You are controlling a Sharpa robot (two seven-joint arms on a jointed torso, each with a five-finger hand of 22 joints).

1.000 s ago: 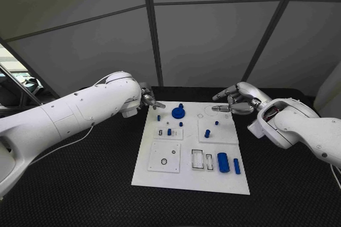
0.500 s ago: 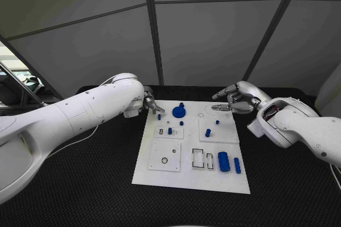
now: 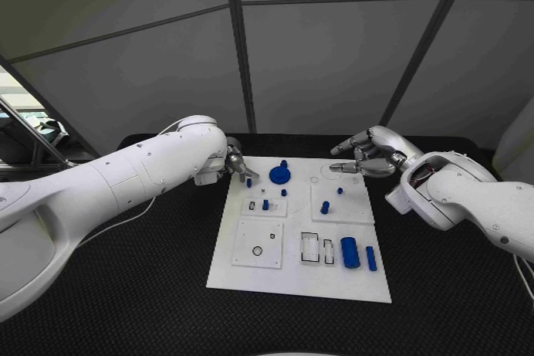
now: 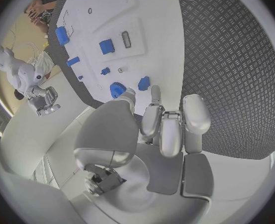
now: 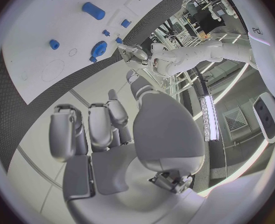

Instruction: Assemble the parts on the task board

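Observation:
The white task board (image 3: 299, 280) lies mid-table with several blue parts on it. A round blue knob (image 3: 279, 173) stands near its far edge, a small peg (image 3: 248, 183) at the far left corner, a thick cylinder (image 3: 349, 253) and a bar (image 3: 370, 259) at the near right. My left hand (image 3: 236, 167) hovers at the far left corner with its fingers apart. Its fingertips (image 4: 154, 90) are close above the small peg (image 4: 144, 83), beside the knob (image 4: 117, 89). Over the board's far right corner my right hand (image 3: 363, 158) holds nothing, finger and thumb apart.
Other small blue pegs (image 3: 325, 208) stand in the board's raised white plates, and clear rectangular slots (image 3: 310, 249) sit near the cylinder. Black textured table (image 3: 133, 294) surrounds the board. Grey wall panels rise close behind the table.
My left hand has crept a little nearer and lower towards the small peg at the far left corner. The right hand has barely shifted.

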